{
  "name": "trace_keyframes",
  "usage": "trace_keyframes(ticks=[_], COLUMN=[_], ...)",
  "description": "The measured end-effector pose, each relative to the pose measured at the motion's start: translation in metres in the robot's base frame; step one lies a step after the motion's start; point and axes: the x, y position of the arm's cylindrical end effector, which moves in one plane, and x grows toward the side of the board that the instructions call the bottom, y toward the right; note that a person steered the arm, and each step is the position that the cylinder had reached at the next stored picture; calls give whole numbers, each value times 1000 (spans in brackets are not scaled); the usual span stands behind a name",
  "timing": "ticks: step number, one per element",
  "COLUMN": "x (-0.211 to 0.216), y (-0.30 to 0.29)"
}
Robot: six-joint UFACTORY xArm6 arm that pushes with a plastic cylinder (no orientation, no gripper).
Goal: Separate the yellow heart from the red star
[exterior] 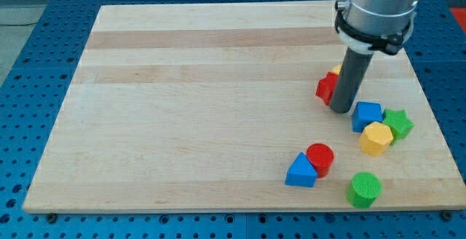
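The red star (325,88) lies at the view's right on the wooden board (182,108), partly hidden by my rod. A sliver of the yellow heart (336,71) shows just above it, touching it, mostly hidden behind the rod. My tip (341,111) rests on the board right against the red star's right side, at its lower edge.
A blue block (366,115), a green star (397,123) and a yellow hexagon (376,138) cluster to the right of the tip. A red cylinder (320,158) and a blue triangle (301,171) touch lower down. A green cylinder (363,189) sits near the board's bottom edge.
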Motion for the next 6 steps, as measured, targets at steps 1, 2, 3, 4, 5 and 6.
trace_keyframes(ticks=[1, 2, 3, 4, 5, 6], x=[-10, -46, -79, -79, -72, -69], y=[41, 57, 41, 22, -1, -27])
